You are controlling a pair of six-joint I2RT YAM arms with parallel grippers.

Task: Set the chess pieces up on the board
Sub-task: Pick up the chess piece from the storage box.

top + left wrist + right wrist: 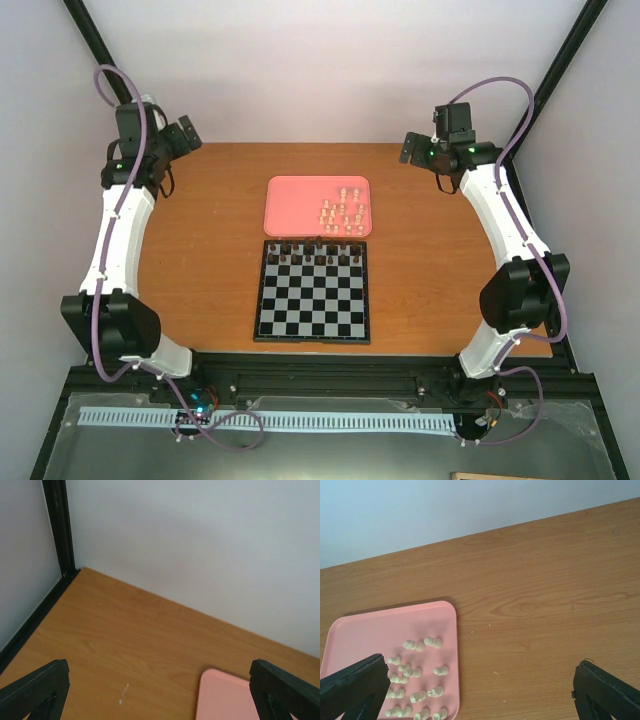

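**Left jaws:** They are spread wide with nothing between them. In the left wrist view one dark finger (35,690) sits at each lower corner of the frame, with mostly bare bench (140,645) between. The left arm (120,230) reaches to the far left corner of the bench, well apart from the board.

**Right jaws:** They are likewise spread wide and hold nothing. The fingers (607,692) frame the lower corners of the right wrist view. The right arm (505,215) reaches to the far right of the bench, above the surface and clear of the tray.

**Board (312,305):** It lies flat at the middle of the bench, square to the near edge and between the two arms. Dark pieces (318,255) stand upright along its far edge, in what looks like two rows. The near rows show bare squares.

**Chess pieces (343,210):** The cream pieces sit in a loose cluster in the right half of the pink tray (295,205). In the right wrist view most stand upright, several touching one another. An exact count cannot be made.

**Tray:** It lies just beyond the board's far edge. Whether the two touch cannot be told. One corner shows in the left wrist view.
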